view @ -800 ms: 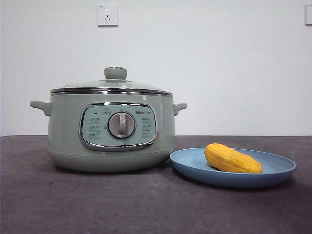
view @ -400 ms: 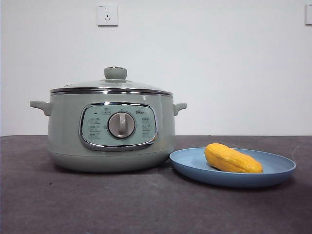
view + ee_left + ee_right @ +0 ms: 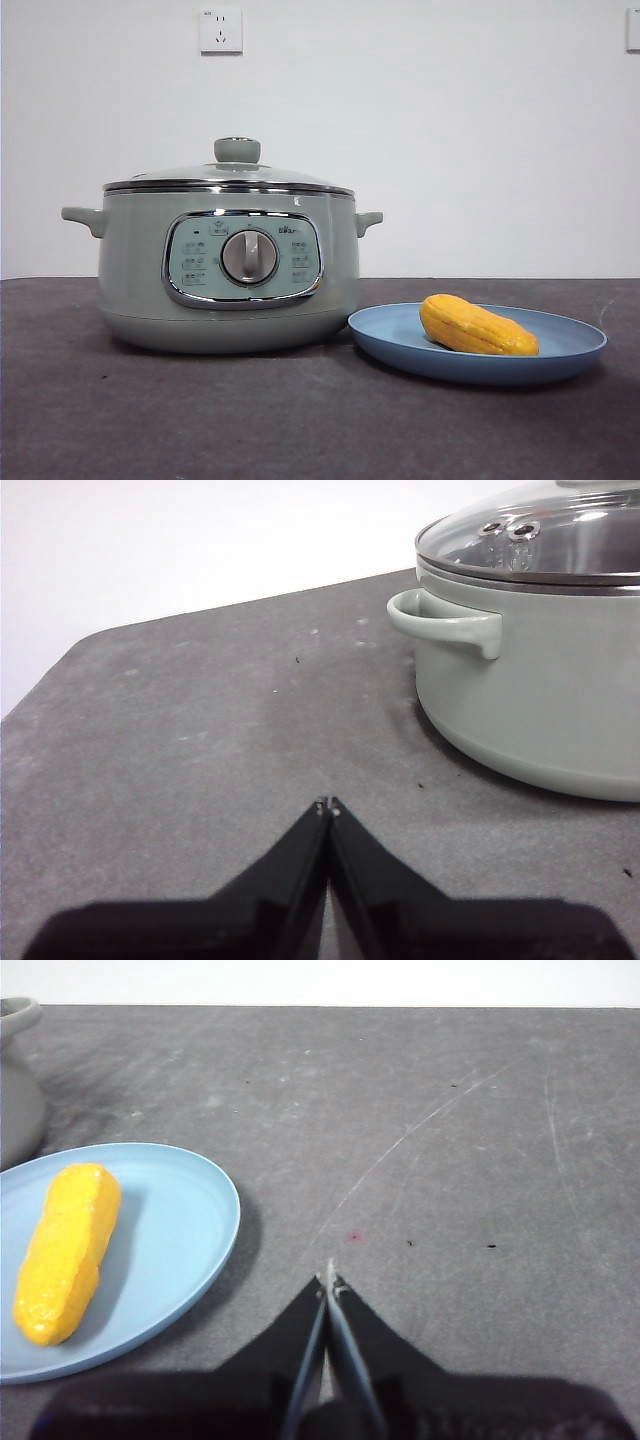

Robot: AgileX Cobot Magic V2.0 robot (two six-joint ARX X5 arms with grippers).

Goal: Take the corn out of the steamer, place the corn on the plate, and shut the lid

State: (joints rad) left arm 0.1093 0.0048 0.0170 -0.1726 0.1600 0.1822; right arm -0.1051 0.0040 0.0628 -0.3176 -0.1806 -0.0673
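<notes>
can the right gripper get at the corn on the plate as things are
Probably yes. The corn lies bare on the plate, nothing over it, and the right gripper, shut, sits beside the plate with only open table between.

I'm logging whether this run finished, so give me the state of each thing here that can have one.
lid: closed on the steamer.
corn: lying on its side on the plate.
left end effector: shut, empty, apart from the steamer.
right end effector: shut, empty, beside the plate.
</notes>
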